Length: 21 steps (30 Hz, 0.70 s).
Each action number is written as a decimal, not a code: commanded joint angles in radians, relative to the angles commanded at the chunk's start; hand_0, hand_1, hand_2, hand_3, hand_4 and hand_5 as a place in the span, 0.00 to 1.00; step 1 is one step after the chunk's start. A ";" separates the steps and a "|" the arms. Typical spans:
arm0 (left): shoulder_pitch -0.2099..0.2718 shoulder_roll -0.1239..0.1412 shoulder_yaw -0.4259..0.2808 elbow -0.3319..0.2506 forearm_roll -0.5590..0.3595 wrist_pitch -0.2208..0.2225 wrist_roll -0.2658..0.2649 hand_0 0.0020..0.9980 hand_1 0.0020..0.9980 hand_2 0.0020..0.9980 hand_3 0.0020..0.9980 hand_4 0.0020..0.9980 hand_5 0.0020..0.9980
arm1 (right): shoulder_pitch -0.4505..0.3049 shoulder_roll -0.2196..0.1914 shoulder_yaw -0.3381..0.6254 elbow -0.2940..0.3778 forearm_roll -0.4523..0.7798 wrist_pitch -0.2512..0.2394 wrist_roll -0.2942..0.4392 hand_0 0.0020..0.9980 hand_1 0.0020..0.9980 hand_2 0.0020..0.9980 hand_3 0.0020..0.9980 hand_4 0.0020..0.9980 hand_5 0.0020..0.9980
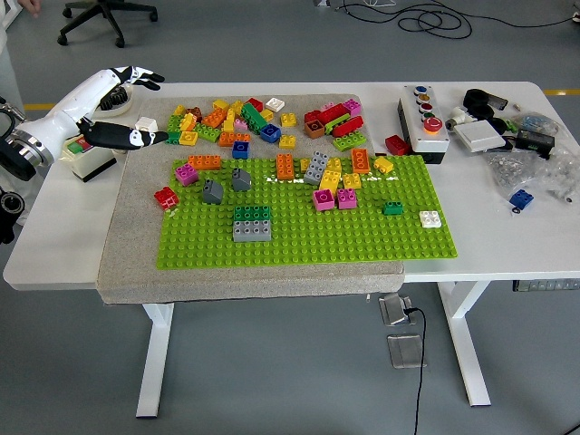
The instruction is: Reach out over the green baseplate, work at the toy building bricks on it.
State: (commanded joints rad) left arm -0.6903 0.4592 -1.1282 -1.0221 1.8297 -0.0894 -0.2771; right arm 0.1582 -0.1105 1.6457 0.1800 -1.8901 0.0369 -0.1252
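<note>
Green is the colour of the studded baseplate [308,237], which is laid flat on a grey mat [136,254] over the white counter [507,245], toward the near edge and a little right of the mat's middle. Toy bricks are seen pressed onto it: a green brick stacked against a grey one [251,223] near its left centre, two small grey pieces [226,186] above them, an orange brick [285,166], magenta bricks [334,198], yellow ones [330,180] and a white brick [430,217] at its right edge. A loose heap of mixed bricks [237,118] is spread on the mat beyond the baseplate's far edge. The left hand [122,107] is held at the counter's far left corner, above a small white box with red and green parts [83,154]; its fingers [145,75] are extended and spread, with the thumb pointed toward the heap, and nothing is gripped. The baseplate lies well apart from this hand, to its right and nearer the front edge, while the heap's left edge is found just beside the thumb tip. A red brick [166,198] is set on the mat just off the baseplate's left edge. A button box [423,120] and assorted black and white items [494,122] are placed at the counter's far right. No right hand is shown.
</note>
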 joint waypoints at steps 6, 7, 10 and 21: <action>-0.019 -0.012 0.019 0.019 0.111 0.032 -0.013 0.92 0.90 0.85 0.87 0.77 0.00 | 0.001 0.001 -0.003 0.000 -0.001 0.001 0.000 0.74 0.64 0.68 0.62 0.81 0.53; -0.021 -0.013 0.021 0.021 0.119 0.035 -0.014 0.92 0.90 0.85 0.87 0.77 0.00 | 0.002 0.001 -0.003 0.000 -0.001 0.001 0.000 0.74 0.64 0.68 0.62 0.81 0.53; -0.036 -0.024 0.032 0.044 0.138 0.071 -0.027 0.92 0.90 0.85 0.87 0.77 0.00 | 0.004 0.000 -0.007 0.000 -0.001 0.002 0.001 0.74 0.64 0.68 0.62 0.81 0.53; -0.049 -0.038 0.042 0.080 0.130 0.118 -0.050 0.75 0.77 0.67 0.69 0.44 0.00 | 0.001 0.001 -0.008 0.000 -0.004 0.003 -0.001 0.74 0.64 0.68 0.62 0.80 0.52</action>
State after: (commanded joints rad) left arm -0.7393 0.4211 -1.0861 -0.9425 1.9595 0.0287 -0.3269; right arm 0.1595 -0.1095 1.6378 0.1800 -1.8942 0.0399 -0.1257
